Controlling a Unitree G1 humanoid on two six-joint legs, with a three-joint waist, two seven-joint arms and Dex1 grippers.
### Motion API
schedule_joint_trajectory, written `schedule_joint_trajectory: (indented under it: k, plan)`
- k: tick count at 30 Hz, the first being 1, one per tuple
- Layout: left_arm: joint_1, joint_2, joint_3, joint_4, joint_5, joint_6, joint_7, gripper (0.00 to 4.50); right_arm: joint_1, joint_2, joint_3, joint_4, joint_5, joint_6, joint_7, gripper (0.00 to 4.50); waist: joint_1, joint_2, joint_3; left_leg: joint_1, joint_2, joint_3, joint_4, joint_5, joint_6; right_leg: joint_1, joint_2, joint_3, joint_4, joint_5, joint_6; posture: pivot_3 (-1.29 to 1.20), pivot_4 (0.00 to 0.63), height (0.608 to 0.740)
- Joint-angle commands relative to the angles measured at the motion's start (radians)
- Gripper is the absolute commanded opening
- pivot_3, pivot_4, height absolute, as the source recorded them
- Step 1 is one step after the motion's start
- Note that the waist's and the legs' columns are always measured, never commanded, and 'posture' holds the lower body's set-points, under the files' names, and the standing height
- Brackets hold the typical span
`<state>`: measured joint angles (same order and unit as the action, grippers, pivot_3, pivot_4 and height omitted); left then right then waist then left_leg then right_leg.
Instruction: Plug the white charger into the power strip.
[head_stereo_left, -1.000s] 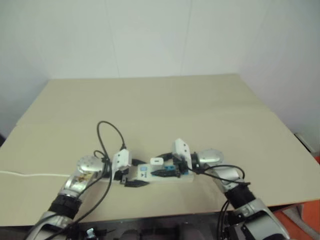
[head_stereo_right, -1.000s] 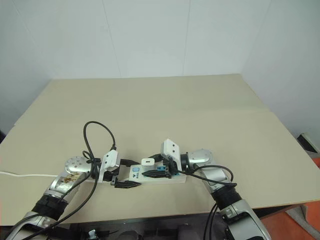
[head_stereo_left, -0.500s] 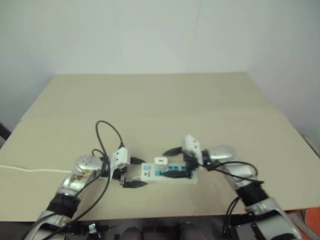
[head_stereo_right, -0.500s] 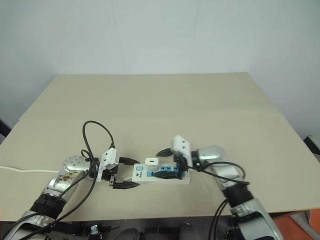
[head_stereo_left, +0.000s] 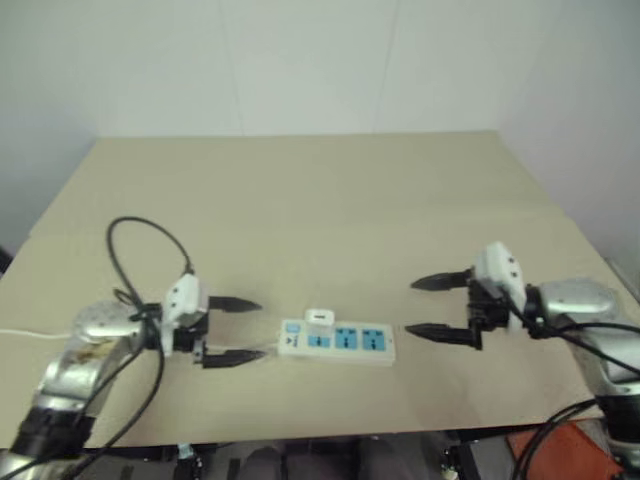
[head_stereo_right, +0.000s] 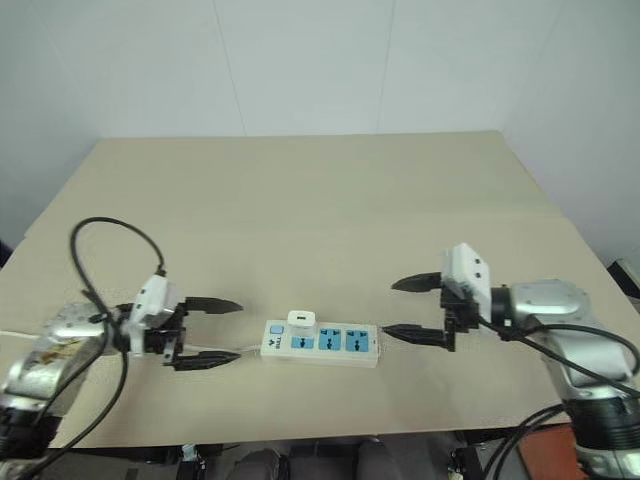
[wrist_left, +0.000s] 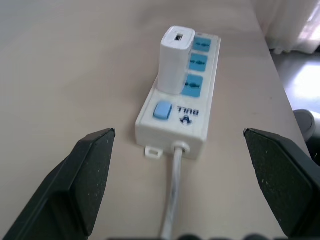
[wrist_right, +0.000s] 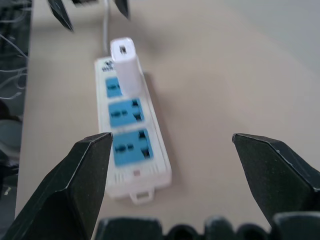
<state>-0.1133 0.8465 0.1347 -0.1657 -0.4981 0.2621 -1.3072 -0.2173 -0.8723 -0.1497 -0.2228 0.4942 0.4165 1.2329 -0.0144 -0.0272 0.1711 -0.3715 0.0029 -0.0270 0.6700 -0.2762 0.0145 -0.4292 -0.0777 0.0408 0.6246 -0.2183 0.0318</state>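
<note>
1 power strip (head_stereo_right: 320, 343), near table (head_stereo_right: 300, 200) edge, btwn grippers; 3 blue sockets, 1 blue switch. 1 white charger (head_stereo_right: 299, 320) stood upright in socket nearest switch. 2 grippers: left gripper (head_stereo_right: 207, 332), right gripper (head_stereo_right: 410, 308), each w/ jaws wide apart, empty, clear of strip. Left wrist view showed strip's cord exit; right wrist view showed far end's mounting tab.

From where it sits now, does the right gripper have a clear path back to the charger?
Probably yes. The right gripper is open, off the strip's far end, and the charger stands in the socket nearest the switch with only the strip's two empty sockets between.
</note>
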Motion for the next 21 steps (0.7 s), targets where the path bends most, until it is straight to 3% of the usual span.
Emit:
schedule_joint_trajectory:
  k: [1, 5, 7, 12, 21]
  plan:
    - [0.086, 0.037, 0.145, -0.084, -0.045, 0.049, 0.064, 4.48, 0.089, 0.002, -0.126, -0.103, 0.046, 0.038, -0.086, 4.5, 0.001, 0.0, 0.0, 0.0, 0.0, 0.0, 0.0, 0.0, 0.0, 0.0, 0.0, 0.0, 0.0, 0.0, 0.0, 0.0, 0.15, 0.74]
    - [0.134, 0.008, 0.159, -0.16, -0.06, 0.116, 0.161, 4.48, 0.139, 0.078, -0.134, -0.135, 0.034, 0.046, -0.217, 4.5, 0.0, -0.001, 0.001, 0.002, 0.0, 0.001, 0.0, 0.0, 0.0, 0.004, 0.0, 0.0, 0.0, 0.0, 0.001, 0.0, 0.15, 0.74]
    - [0.14, 0.001, 0.149, -0.189, -0.068, 0.14, 0.185, 4.48, 0.144, 0.1, -0.128, -0.152, 0.036, 0.052, -0.254, 4.5, 0.0, -0.001, 0.002, 0.003, 0.001, 0.001, 0.001, 0.0, 0.0, 0.006, 0.0, 0.0, -0.001, -0.005, 0.008, 0.0, 0.15, 0.74]
    - [0.125, 0.006, 0.141, -0.19, -0.073, 0.151, 0.188, 4.48, 0.128, 0.128, -0.119, -0.14, 0.019, -0.01, -0.274, 4.5, 0.0, -0.001, 0.002, 0.003, 0.0, 0.001, 0.001, 0.0, -0.001, 0.005, 0.001, 0.0, 0.0, 0.0, 0.001, 0.0, 0.15, 0.74]
    - [0.092, 0.009, 0.115, -0.159, -0.061, 0.135, 0.159, 4.48, 0.152, 0.123, -0.123, -0.151, 0.027, -0.033, -0.272, 4.5, 0.0, -0.001, 0.002, 0.003, 0.0, 0.001, 0.001, 0.0, -0.001, 0.005, 0.001, 0.0, 0.0, 0.0, 0.0, 0.0, 0.15, 0.74]
